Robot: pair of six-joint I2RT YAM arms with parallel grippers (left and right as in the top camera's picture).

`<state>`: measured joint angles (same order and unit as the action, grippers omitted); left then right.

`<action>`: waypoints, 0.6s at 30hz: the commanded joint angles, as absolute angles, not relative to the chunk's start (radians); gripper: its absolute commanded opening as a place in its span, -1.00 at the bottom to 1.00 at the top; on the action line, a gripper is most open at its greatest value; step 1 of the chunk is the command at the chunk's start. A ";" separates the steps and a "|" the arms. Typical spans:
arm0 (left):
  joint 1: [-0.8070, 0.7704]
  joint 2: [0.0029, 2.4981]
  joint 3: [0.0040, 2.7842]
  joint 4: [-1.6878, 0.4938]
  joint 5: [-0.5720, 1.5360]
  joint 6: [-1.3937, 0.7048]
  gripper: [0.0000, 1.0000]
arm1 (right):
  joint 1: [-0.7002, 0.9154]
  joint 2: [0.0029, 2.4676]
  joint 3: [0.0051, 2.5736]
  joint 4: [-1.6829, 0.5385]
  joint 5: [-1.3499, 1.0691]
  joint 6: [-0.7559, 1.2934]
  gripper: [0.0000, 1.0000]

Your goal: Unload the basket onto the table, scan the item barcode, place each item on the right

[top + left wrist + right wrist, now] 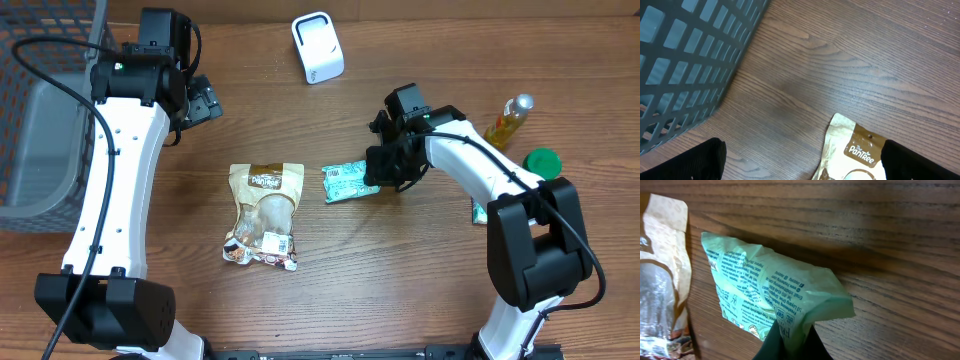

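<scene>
1. The right gripper (381, 183) has its jaws pressed together on the 3 o'clock edge of the green packet (349, 182). In the right wrist view, the dark fingers (790, 342) pinch a gathered fold of the wrapper.
2. Seen from overhead, the green packet sits just to the 3 o'clock side of the middle of the wooden table (400, 290). Its printed face is up and shows small text, but no barcode can be made out. The pinched end puckers upward, and I cannot tell whether the rest lies flat.
3. The left gripper (207, 101) hangs at about 10 o'clock with its jaws spread wide and nothing between them. Its fingers (700, 162) show at the lower corners of the left wrist view.
4. A brown pouch (265, 215) lies at about 7 o'clock. It is just beside the packet at the packet's 9 o'clock, with a narrow strip of wood between them.
5. The white scanner (317, 47) stands at 12 o'clock near the far edge, well apart from the packet.
6. A grey basket (40, 120) sits at 9 to 10 o'clock at the table's edge.
7. A yellow bottle (508, 120) and a round green lid (543, 162) are at 3 o'clock, beyond the right arm.
</scene>
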<state>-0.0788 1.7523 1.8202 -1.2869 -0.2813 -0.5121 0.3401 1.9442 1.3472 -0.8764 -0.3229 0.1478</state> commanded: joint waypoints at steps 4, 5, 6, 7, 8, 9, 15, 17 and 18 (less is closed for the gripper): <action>-0.092 1.739 1.839 -1.285 -0.295 -0.493 1.00 | 0.350 1.930 1.348 -0.900 -0.292 0.125 -0.93; -0.092 1.739 1.839 -1.285 -0.295 -0.493 0.99 | 0.350 1.930 1.348 -0.905 -0.292 0.125 -0.93; -0.092 1.739 1.839 -1.285 -0.295 -0.493 0.99 | 0.350 1.930 1.348 -0.911 -0.292 0.123 -0.93; -0.092 1.739 1.839 -1.285 -0.295 -0.493 0.99 | 0.350 1.930 1.348 -0.913 -0.292 0.121 -0.93; -0.092 1.739 1.839 -1.285 -0.295 -0.493 0.99 | 0.350 1.930 1.348 -0.915 -0.291 0.121 -0.93; -0.092 1.739 1.839 -1.285 -0.295 -0.493 0.99 | 0.350 1.930 1.348 -0.915 -0.291 0.121 -0.93; -0.092 1.739 1.839 -1.285 -0.295 -0.493 1.00 | 0.350 1.932 1.348 -0.911 -0.289 0.073 -0.93; -0.092 1.739 1.839 -1.286 -0.295 -0.493 0.99 | 0.350 1.932 1.348 -0.911 -0.289 0.073 -0.93; -0.092 1.739 1.839 -1.285 -0.295 -0.493 0.99 | 0.350 1.932 1.348 -0.911 -0.289 0.073 -0.93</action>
